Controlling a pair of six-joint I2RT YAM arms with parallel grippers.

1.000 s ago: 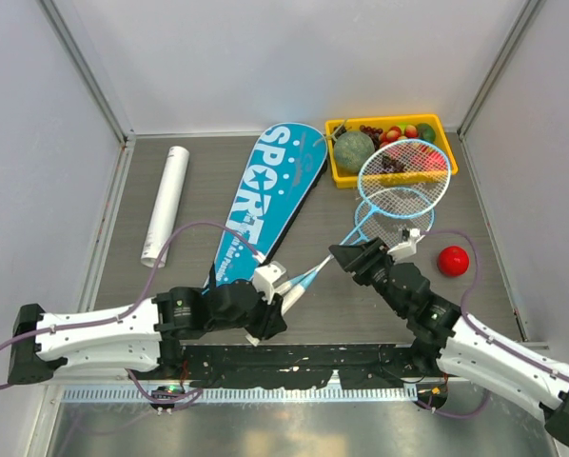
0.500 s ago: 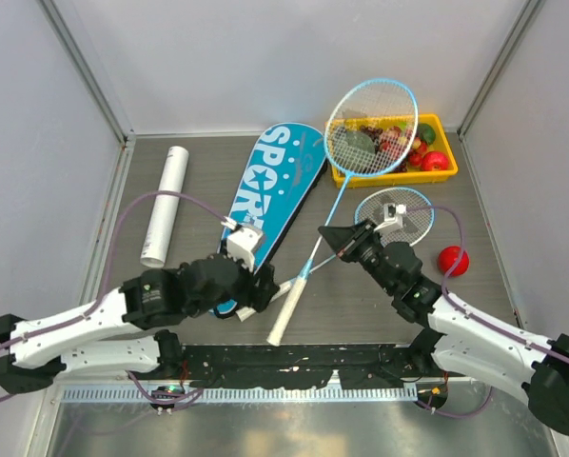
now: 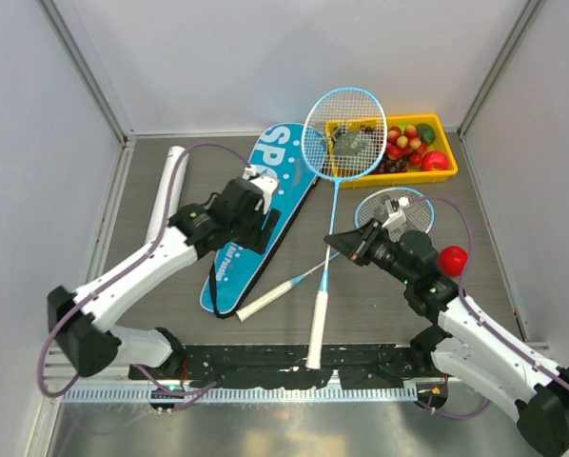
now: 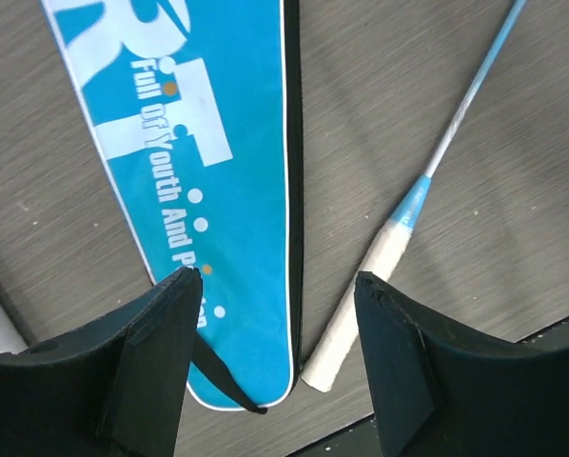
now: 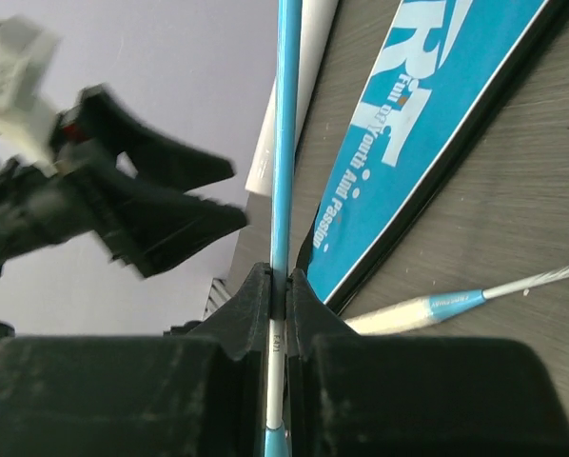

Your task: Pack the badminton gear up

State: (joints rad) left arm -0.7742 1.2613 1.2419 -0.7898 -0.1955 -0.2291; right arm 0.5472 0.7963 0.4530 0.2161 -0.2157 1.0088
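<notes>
My right gripper (image 3: 338,244) is shut on the thin shaft of a light-blue racket (image 3: 343,133). Its head is raised over the yellow tray and its white handle (image 3: 316,333) points to the near edge. The wrist view shows the jaws closed tight on the shaft (image 5: 283,143). The second racket (image 3: 394,211) lies flat, its handle (image 3: 265,300) next to the blue SPORT bag (image 3: 284,157). My left gripper (image 3: 263,231) is open and empty above the bag's (image 4: 218,143) narrow end, with that handle (image 4: 361,314) just to its right. The white tube (image 3: 166,195) lies at far left. No shuttlecocks show.
A yellow tray (image 3: 442,122) of fruit stands at the back right. A red round fruit (image 3: 453,260) lies by my right arm. Grey walls close in the left, back and right sides. The black rail runs along the near edge.
My left gripper has moved from the racket handle near the front edge up and back over the bag. The racket in my right gripper has swung, its head shifting left and its handle toward the near edge.
</notes>
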